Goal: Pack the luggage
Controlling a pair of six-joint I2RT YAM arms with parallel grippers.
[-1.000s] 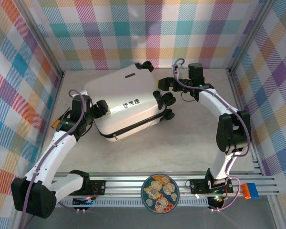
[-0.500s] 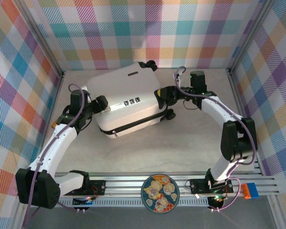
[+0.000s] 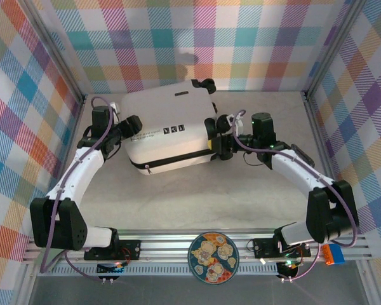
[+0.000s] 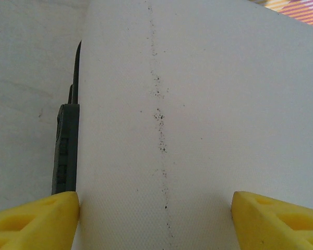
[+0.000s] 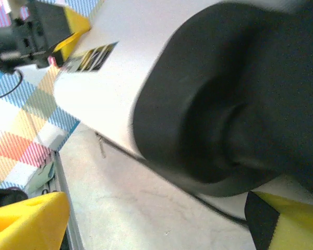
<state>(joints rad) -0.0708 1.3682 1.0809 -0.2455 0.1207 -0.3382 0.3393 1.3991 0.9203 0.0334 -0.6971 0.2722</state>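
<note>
Top view: shows the luggage (image 3: pixel 171 108) closed and lying flat on the table (image 3: pixel 241 190), toward the back wall, white shell up, small black logo marks (image 3: pixel 173 131) facing the camera. Puts the black wheels (image 3: pixel 220 124) at its right end and the zipper band (image 3: pixel 171 159) along the near edge. Finds the left gripper (image 3: pixel 132 124) against the left end of the case, the right gripper (image 3: pixel 221 136) at the wheels on the right end. Cannot tell from this height how wide either pair of jaws stands.

Left wrist view: looks straight down the white shell (image 4: pixel 198 104), a faint line of dark specks running along it. Shows yellow fingertips (image 4: pixel 36 221) spread far apart in the bottom corners, the shell lying between them, with a black strip (image 4: pixel 67 151) at the shell's left edge and bare table (image 4: pixel 26 78) beyond. Cannot tell whether the pads press on the case.

Right wrist view: shows one black wheel (image 5: pixel 214 104), large and blurred, above and between widely parted yellow fingertips (image 5: pixel 26 224). Cannot tell whether either pad touches it. Shows the white shell (image 5: pixel 120 67) running away to the upper left, logo marks (image 5: pixel 94 56) on it, and the left gripper (image 5: pixel 47 26) at its far end.
</note>
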